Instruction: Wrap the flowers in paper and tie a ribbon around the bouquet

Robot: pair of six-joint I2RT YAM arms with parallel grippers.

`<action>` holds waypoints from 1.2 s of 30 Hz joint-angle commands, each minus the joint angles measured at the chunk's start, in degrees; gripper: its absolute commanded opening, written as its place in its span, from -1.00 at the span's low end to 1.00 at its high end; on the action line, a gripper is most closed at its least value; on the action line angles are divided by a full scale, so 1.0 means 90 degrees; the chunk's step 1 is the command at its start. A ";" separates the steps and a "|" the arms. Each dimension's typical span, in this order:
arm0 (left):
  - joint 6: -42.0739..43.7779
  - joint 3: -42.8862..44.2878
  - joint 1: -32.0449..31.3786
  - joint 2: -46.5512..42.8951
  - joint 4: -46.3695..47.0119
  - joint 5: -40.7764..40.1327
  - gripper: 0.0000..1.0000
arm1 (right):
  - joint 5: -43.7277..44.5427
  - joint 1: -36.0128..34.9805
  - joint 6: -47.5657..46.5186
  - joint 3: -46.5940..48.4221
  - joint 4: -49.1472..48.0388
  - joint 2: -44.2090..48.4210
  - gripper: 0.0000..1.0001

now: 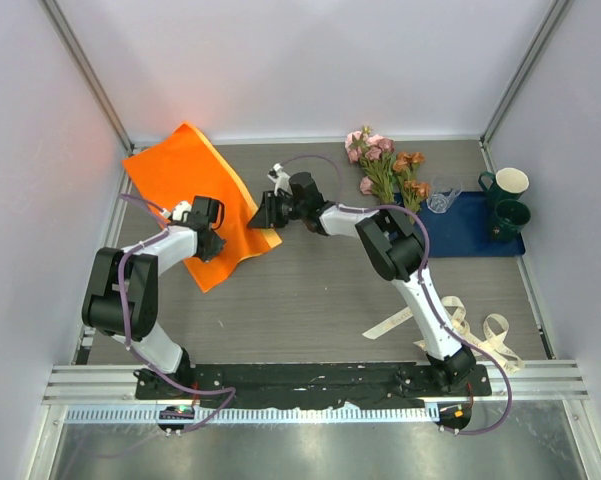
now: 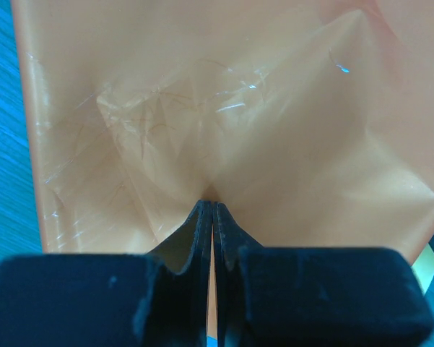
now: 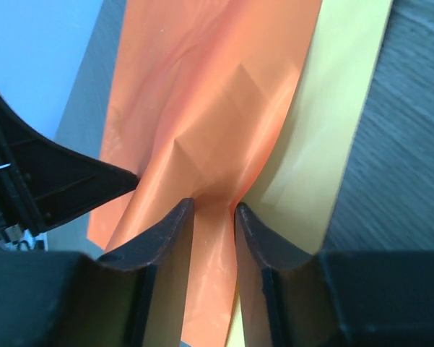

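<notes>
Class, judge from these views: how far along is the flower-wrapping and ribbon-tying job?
Done: nothing wrapped yet. In hand: the left gripper pinches the bright orange paper sheet; the right gripper straddles a fold of it. To do: the pink and brownish-orange flowers lie apart, unwrapped; the cream-white ribbon lies loose, untied.

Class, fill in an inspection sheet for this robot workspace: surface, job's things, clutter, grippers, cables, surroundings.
Surface: grey wood-grain table.
Job's things: large bright orange paper sheet at far left; pink and brown artificial flowers lying far right of centre; cream-white ribbon looped by the right arm's base.
Clutter: blue tray with two dark green mugs; clear cup at its left corner.
Grippers: left gripper shut on the paper; right gripper astride a paper fold, grip unclear.
Cables: purple cables along both arms.
Surroundings: white enclosure walls; metal rail at near edge.
</notes>
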State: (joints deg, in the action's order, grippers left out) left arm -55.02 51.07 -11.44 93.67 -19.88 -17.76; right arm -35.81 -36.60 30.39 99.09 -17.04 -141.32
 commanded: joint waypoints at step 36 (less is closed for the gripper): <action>-0.0195 0.0634 0.0041 -0.6433 -0.2869 0.2412 0.37 | 0.3099 -0.0725 -0.3083 -0.2553 0.3552 0.5125 -1.00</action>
State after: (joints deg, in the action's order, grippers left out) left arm -54.78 55.33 -11.22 35.05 -35.00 -1.26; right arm -17.58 -36.86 12.80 76.71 6.15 -98.21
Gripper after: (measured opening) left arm 0.704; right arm 0.025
